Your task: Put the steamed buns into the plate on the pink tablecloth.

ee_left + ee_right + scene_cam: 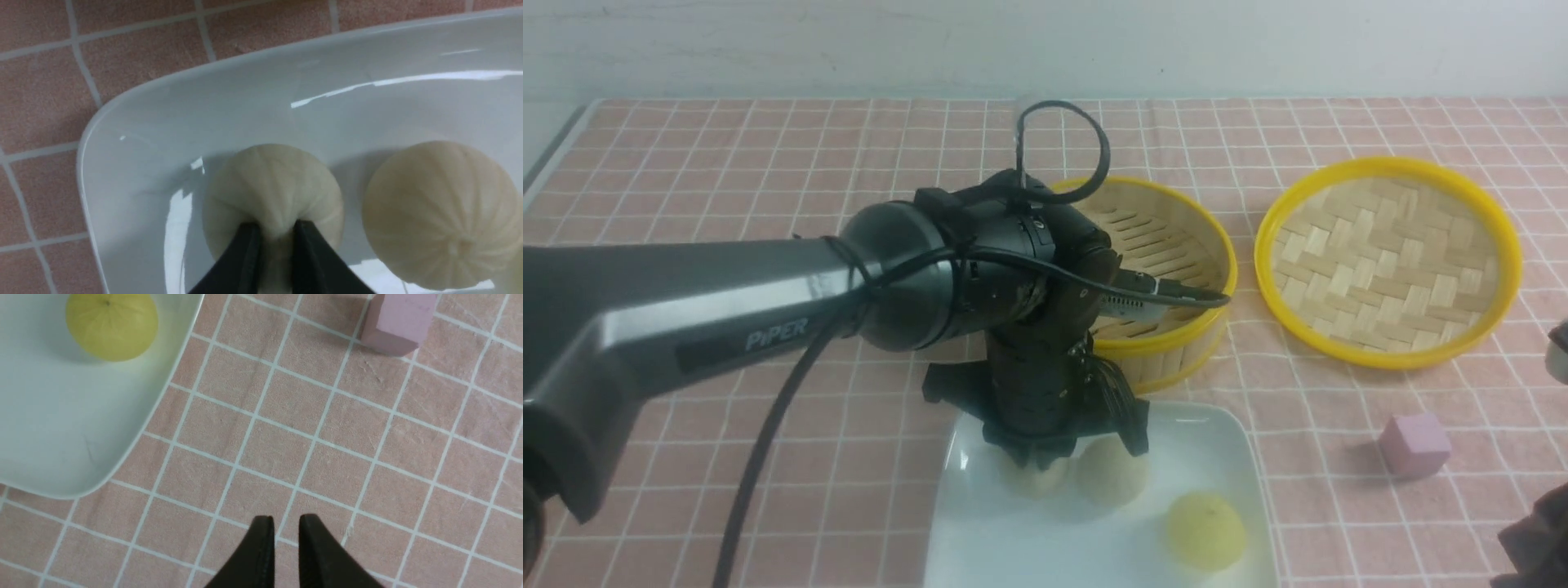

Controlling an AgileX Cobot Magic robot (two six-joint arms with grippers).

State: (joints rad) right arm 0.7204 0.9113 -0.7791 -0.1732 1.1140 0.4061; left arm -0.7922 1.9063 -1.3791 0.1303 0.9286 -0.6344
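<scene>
All three steamed buns [1112,478] lie in the plate [1232,437] on the pink tablecloth [768,163]; the left gripper [277,225] sets narrowly parted jaws astride one pale bun [273,183] (gripping or not, I cannot tell); the right gripper [286,521], beside the plate, stands slightly open, holding nothing.

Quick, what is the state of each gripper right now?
Left gripper: fingertips on both sides of a beige bun lying in the plate; gripping or not cannot be told.
Right gripper: slightly open, empty, over the pink tablecloth.
</scene>
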